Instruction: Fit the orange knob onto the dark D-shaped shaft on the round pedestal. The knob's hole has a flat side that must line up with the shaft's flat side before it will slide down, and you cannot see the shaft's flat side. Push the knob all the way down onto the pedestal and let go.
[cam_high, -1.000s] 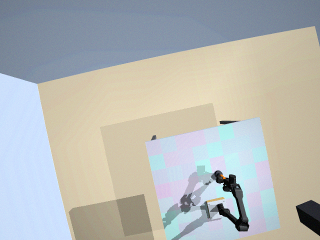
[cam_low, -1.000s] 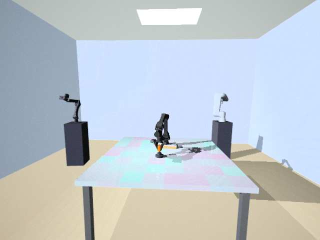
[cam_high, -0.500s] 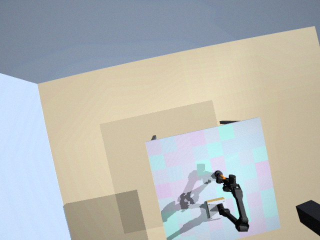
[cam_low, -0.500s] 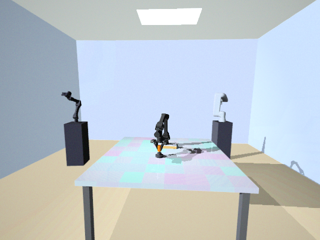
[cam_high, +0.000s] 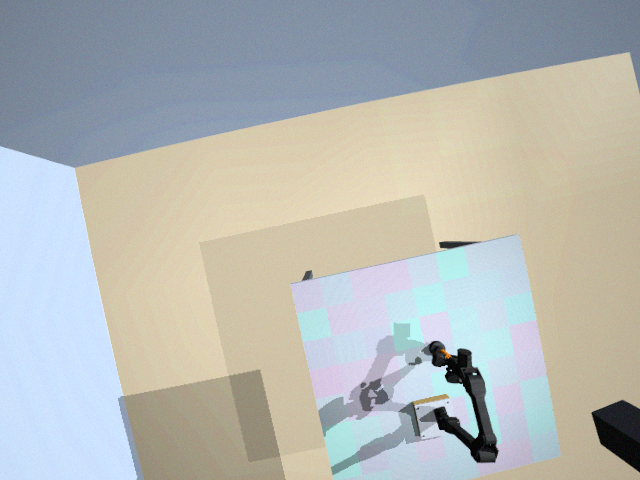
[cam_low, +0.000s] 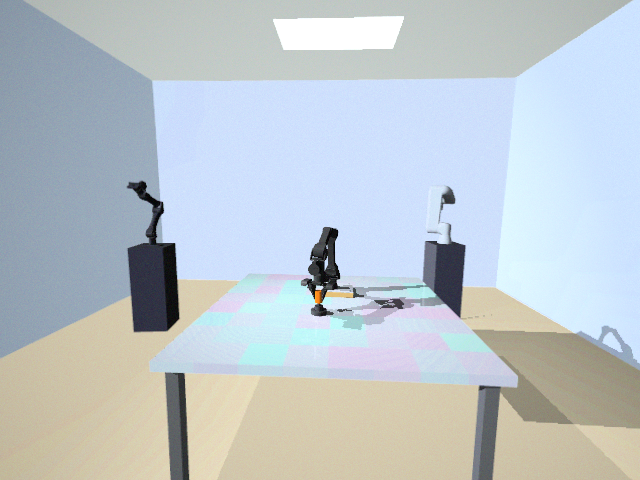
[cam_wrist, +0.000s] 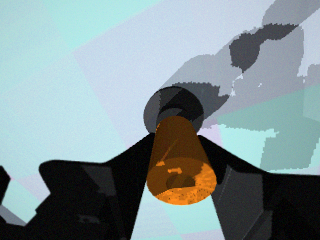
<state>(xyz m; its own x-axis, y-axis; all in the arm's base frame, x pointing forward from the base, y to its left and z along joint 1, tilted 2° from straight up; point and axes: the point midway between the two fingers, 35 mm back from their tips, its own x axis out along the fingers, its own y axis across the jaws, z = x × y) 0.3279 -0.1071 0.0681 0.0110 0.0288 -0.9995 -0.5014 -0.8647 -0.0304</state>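
Note:
The orange knob (cam_wrist: 179, 160) (cam_low: 318, 295) (cam_high: 443, 351) is a tapered cylinder between my dark fingers. My gripper (cam_wrist: 175, 137) (cam_low: 318, 289) (cam_high: 445, 355) is shut on the knob. In the wrist view the knob's far end sits over the dark round pedestal (cam_wrist: 172, 107), and its near end shows a D-shaped hole. The pedestal (cam_low: 317, 310) (cam_high: 435, 346) stands on the checkered table (cam_low: 268, 351), right under the knob. The shaft is hidden by the knob. I cannot tell how far down the knob sits.
A small tan-topped box (cam_high: 429, 403) lies near the arm's base. Two dark pillars (cam_low: 152, 286) (cam_low: 443, 276) with other arms stand beside the table. Shadows cross the pastel table top (cam_high: 372, 310).

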